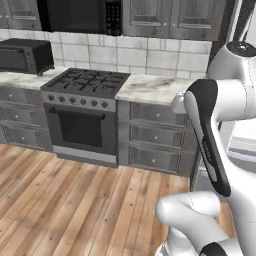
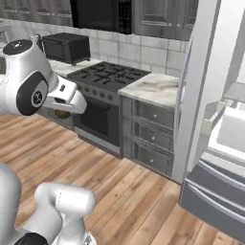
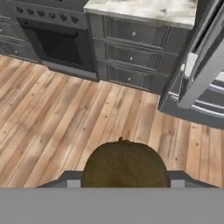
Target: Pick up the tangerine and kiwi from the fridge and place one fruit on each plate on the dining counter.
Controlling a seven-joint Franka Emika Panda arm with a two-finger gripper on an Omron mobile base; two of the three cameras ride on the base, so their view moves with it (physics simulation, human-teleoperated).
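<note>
A dark olive-brown kiwi (image 3: 124,164) sits between my fingertips in the hand view, with my gripper (image 3: 124,180) shut on it above the wooden floor. In the right base view the gripper (image 2: 62,113) hangs under the white hand, and the kiwi (image 2: 61,114) shows as a dark brown lump. The fridge (image 2: 203,76) stands at the right with its thick white door open, and its lower drawers (image 3: 205,105) show in the hand view. The tangerine, the plates and the dining counter are out of view.
A black stove with its oven (image 1: 82,117) stands against the far wall, flanked by dark grey drawers under a marble top (image 1: 150,87). A toaster oven (image 1: 22,56) sits on the counter at left. Open wooden floor (image 1: 75,210) lies in front.
</note>
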